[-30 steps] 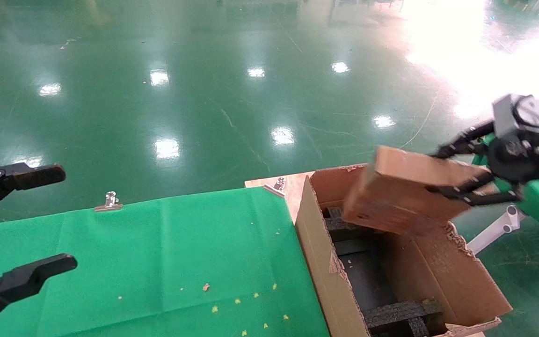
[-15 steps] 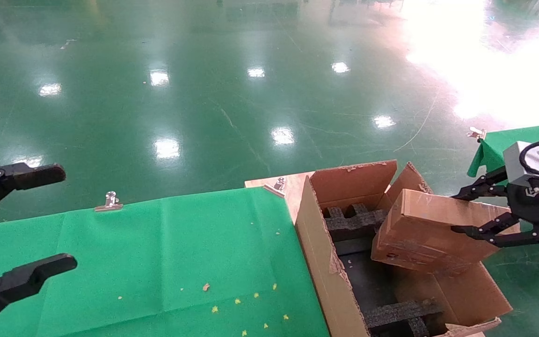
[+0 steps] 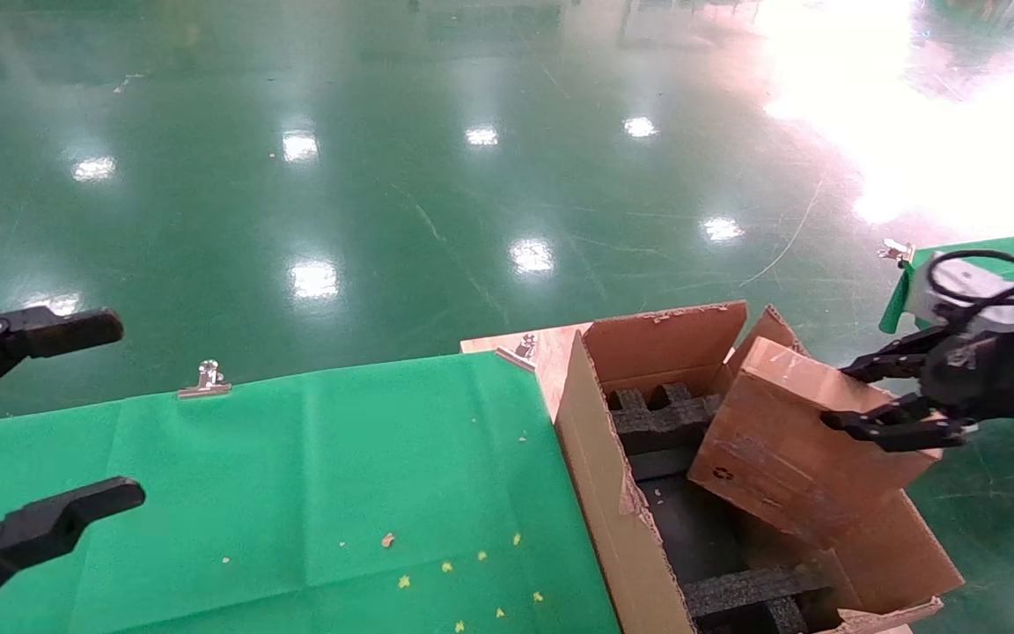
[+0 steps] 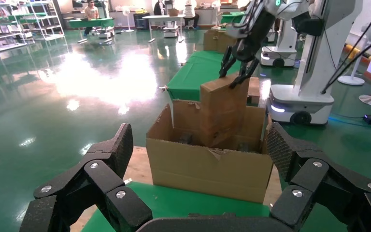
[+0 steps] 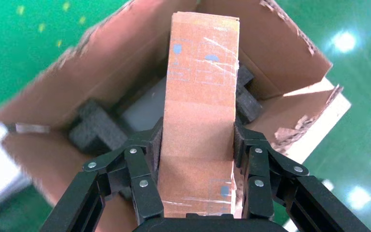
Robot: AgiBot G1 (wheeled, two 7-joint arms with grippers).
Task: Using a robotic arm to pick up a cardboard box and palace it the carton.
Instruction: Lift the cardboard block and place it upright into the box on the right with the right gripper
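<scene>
Gripping cardboard box (image 3: 789, 449) w/ right hand (image 3: 868, 392) | brown, clear-taped, tilted into carton (image 3: 595, 493) | left hand (image 3: 40, 423) open, idle

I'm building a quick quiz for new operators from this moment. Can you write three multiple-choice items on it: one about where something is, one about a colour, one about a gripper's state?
1. Where is the cardboard box?
A. Flat on the green cloth
B. Tilted, its lower end inside the carton
C. On the floor

2. What colour are the foam blocks in the carton?
A. Black
B. White
C. Yellow

3. What is the right gripper doing?
A. Hanging open over the floor
B. Shut on a metal clip
C. Shut on the cardboard box

Answers:
1 B: the head view shows it slanted, dipping past the carton's flaps.
2 A: dark blocks show at both ends of the carton.
3 C: the right wrist view shows fingers pressed on both sides of the box. The left gripper sits open over the green cloth.
</scene>
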